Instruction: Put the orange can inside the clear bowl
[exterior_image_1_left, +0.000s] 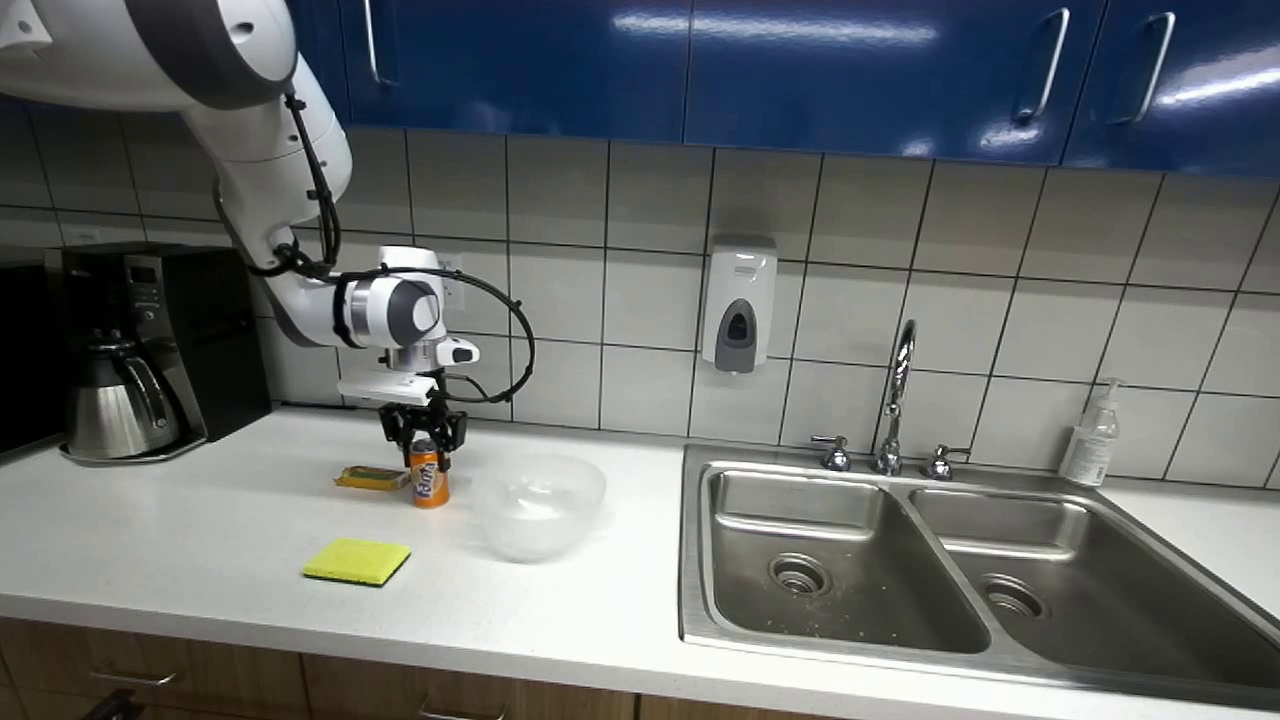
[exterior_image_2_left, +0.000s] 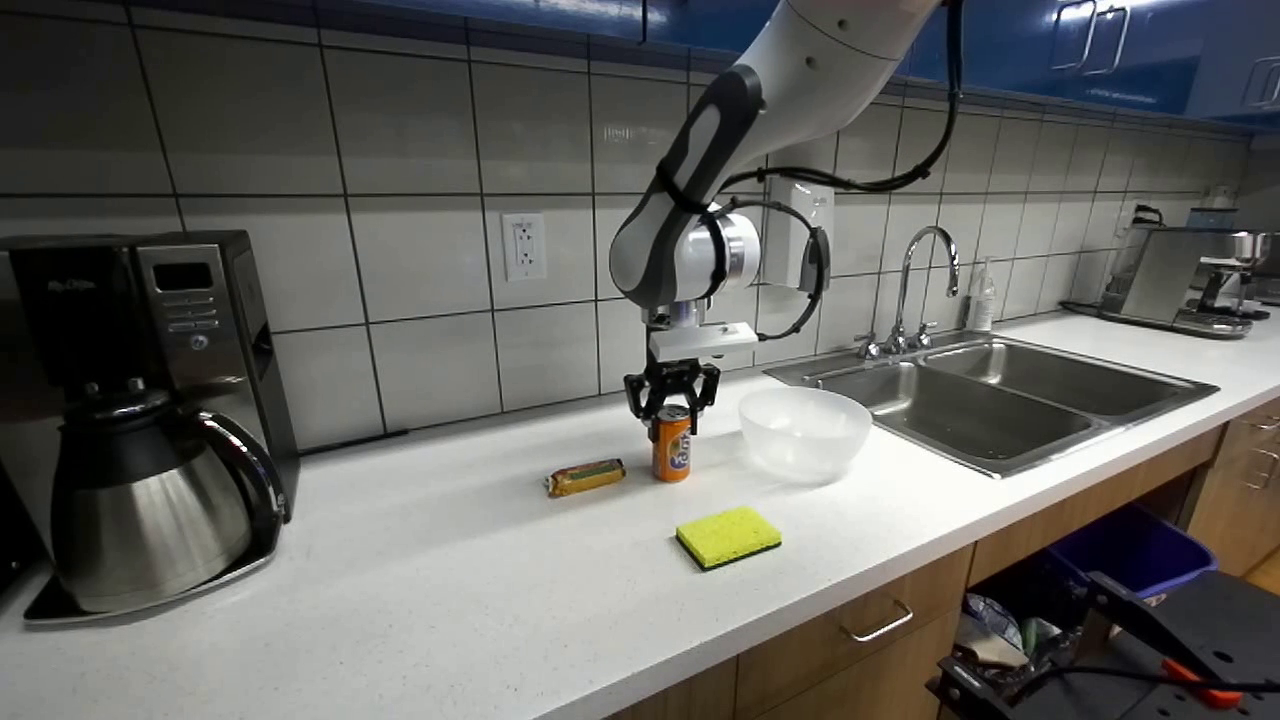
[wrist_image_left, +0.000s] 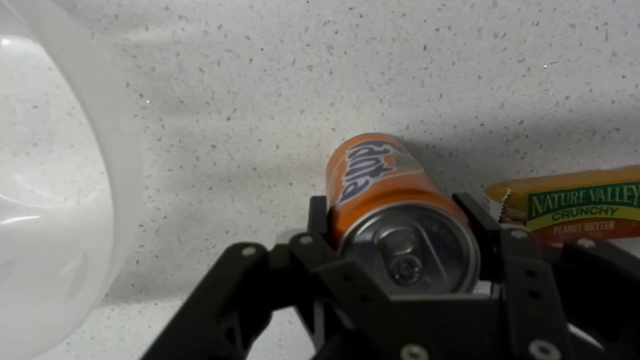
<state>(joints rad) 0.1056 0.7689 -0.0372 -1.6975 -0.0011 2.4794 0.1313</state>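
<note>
The orange can (exterior_image_1_left: 430, 482) stands upright on the white counter, its silvery top up between my fingers. It also shows in an exterior view (exterior_image_2_left: 672, 455) and in the wrist view (wrist_image_left: 385, 185). My gripper (wrist_image_left: 392, 215) points down, with one finger against each side of the can's upper part, shut on it. The gripper also shows in both exterior views (exterior_image_1_left: 428, 455) (exterior_image_2_left: 673, 425). The clear bowl (exterior_image_1_left: 540, 510) stands on the counter beside the can, a short gap away, toward the sink. It also shows in an exterior view (exterior_image_2_left: 805, 435) and partly at the wrist view's left edge (wrist_image_left: 100, 125).
A granola bar (exterior_image_2_left: 586, 477) lies on the can's other side, close to one finger (wrist_image_left: 575, 205). A yellow-green sponge (exterior_image_1_left: 357, 561) lies nearer the counter's front edge. A steel sink (exterior_image_1_left: 700, 560) lies beyond the bowl. A coffee maker (exterior_image_2_left: 200, 300) stands at the opposite end.
</note>
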